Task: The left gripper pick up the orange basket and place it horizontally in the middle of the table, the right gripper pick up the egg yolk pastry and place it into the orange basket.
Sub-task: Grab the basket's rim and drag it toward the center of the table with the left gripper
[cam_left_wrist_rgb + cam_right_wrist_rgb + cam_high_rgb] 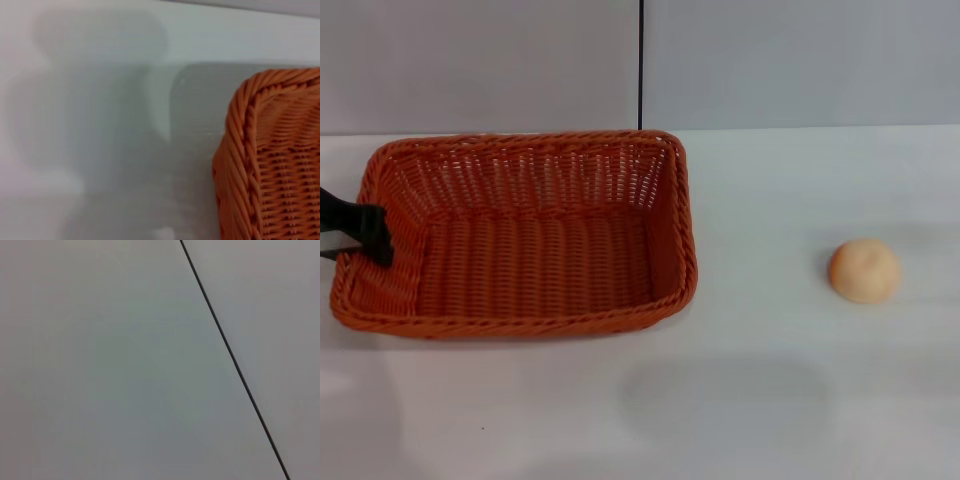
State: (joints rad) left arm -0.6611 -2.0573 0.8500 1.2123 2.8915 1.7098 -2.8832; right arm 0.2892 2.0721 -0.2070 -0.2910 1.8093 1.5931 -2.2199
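Note:
The orange basket (535, 240) lies lengthwise on the white table (770, 380), left of the middle. My left gripper (370, 238) comes in from the left edge of the head view. Its black fingers are clamped over the basket's left rim, one inside the wall and one outside. A corner of the basket (272, 160) shows in the left wrist view, with a grey shadow on the table beside it. The egg yolk pastry (864, 270) sits alone on the table far to the right. My right gripper appears in no view.
A grey wall (770, 60) with a thin black vertical seam (641, 60) stands behind the table's far edge. The right wrist view holds only that grey panel and its seam (235, 365). White tabletop stretches between basket and pastry.

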